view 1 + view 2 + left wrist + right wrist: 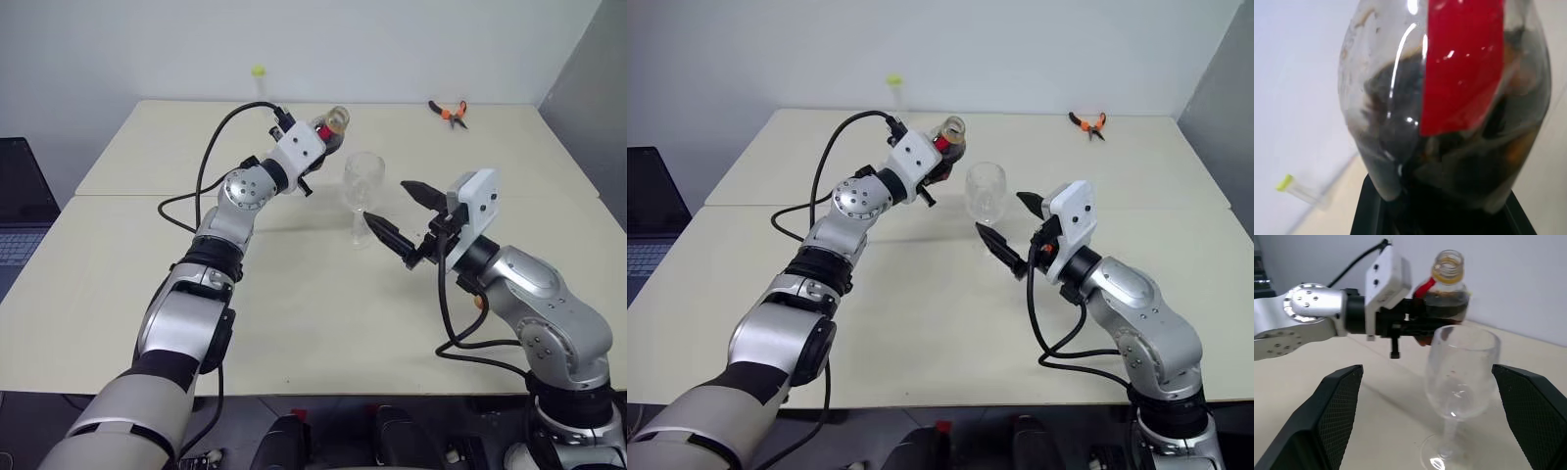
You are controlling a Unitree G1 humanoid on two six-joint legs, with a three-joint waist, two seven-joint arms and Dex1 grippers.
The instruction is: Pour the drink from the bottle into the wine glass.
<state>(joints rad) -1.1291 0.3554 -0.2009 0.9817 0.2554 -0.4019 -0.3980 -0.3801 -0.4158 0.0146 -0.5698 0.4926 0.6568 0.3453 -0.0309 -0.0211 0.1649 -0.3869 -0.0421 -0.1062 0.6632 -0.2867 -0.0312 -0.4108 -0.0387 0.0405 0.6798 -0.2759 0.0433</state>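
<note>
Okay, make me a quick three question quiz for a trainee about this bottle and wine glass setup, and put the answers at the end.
1. Which gripper holds the bottle?
2. True or false: the bottle's yellow cap is on.
3. The right gripper is: A) shut on the stem, B) open with the wine glass between its fingers, untouched, C) open beside the pliers.

Key
1. The left gripper, shut on the bottle's body, beside and above the glass rim.
2. False. The threaded neck is bare and open; the drink sits inside.
3. B. The glass stands upright and empty on the table.
</note>
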